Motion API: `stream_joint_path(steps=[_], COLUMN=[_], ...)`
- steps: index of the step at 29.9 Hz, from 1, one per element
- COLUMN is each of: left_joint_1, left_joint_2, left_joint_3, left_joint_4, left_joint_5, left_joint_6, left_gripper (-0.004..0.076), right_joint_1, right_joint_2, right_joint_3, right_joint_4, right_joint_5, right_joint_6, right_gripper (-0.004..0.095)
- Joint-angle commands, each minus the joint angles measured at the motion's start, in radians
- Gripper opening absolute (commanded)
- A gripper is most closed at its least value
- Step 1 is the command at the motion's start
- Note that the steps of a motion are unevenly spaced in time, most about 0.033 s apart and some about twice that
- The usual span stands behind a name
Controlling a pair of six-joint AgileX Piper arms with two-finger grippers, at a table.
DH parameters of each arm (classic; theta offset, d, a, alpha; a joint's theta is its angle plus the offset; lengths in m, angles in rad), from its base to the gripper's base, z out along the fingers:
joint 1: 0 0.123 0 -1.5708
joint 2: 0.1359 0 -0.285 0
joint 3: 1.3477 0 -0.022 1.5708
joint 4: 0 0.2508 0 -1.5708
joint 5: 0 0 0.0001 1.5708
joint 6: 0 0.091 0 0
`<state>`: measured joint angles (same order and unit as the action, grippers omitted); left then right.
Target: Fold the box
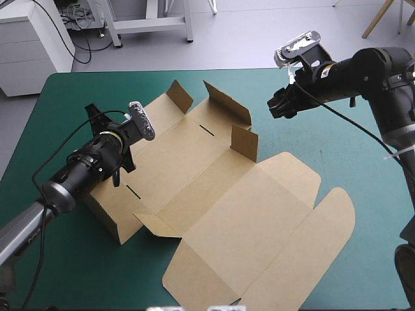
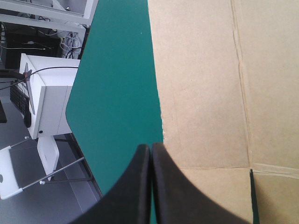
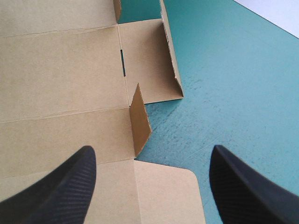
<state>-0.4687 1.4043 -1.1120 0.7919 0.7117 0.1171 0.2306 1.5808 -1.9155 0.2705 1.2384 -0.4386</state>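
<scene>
The brown box (image 1: 240, 214) lies opened out in the middle of the table, its lid panel flat toward the near right. Its left wall (image 1: 107, 210) is raised, and short flaps (image 1: 244, 142) stand up at the far end. My left gripper (image 1: 91, 110) is shut and hovers over the box's left edge, pointing toward the far side and the middle of the box. In the left wrist view the shut fingers (image 2: 151, 145) meet right at the board's edge (image 2: 161, 93), with nothing seen between them. My right gripper (image 1: 275, 103) is open above the cover beyond the far right flaps. In its wrist view the gripper (image 3: 152, 149) faces a small upright flap (image 3: 140, 116).
A white cabinet (image 1: 32, 39) stands off the table's far-left corner, also visible as the cabinet (image 2: 46, 102) in the left wrist view. Teal-green cover (image 1: 337, 142) shows to the right of the box and along its left side (image 2: 117, 93).
</scene>
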Motion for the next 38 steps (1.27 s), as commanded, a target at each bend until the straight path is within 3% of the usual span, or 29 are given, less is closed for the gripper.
stream_joint_path(steps=[1, 17, 31, 34, 38], left_joint_1=[-0.005, -0.005, -0.005, -0.005, -0.005], left_joint_2=[-0.032, -0.032, -0.032, -0.032, -0.032], left_joint_3=[-0.036, -0.036, -0.036, -0.036, -0.036], left_joint_4=[0.025, 0.025, 0.025, 0.017, 0.003], left_joint_5=[-0.021, -0.03, -0.038, -0.038, -0.038], left_joint_6=[-0.024, -0.075, -0.098, -0.098, -0.098], left_gripper=[-0.001, -0.001, -0.001, -0.001, -0.001], right_joint_1=[0.0, 0.002, 0.086, 0.086, 0.086], right_joint_2=[-0.014, 0.313, 0.481, 0.49, 0.504], right_joint_3=[-0.033, -0.033, -0.039, -0.039, -0.041], right_joint_4=[0.047, 0.136, 0.124, 0.124, 0.124], right_joint_5=[-0.036, -0.036, -0.062, -0.062, -0.064], right_joint_6=[-0.009, -0.081, -0.115, -0.113, -0.113], right_gripper=[0.062, 0.062, 0.0617, 0.0545, 0.0302])
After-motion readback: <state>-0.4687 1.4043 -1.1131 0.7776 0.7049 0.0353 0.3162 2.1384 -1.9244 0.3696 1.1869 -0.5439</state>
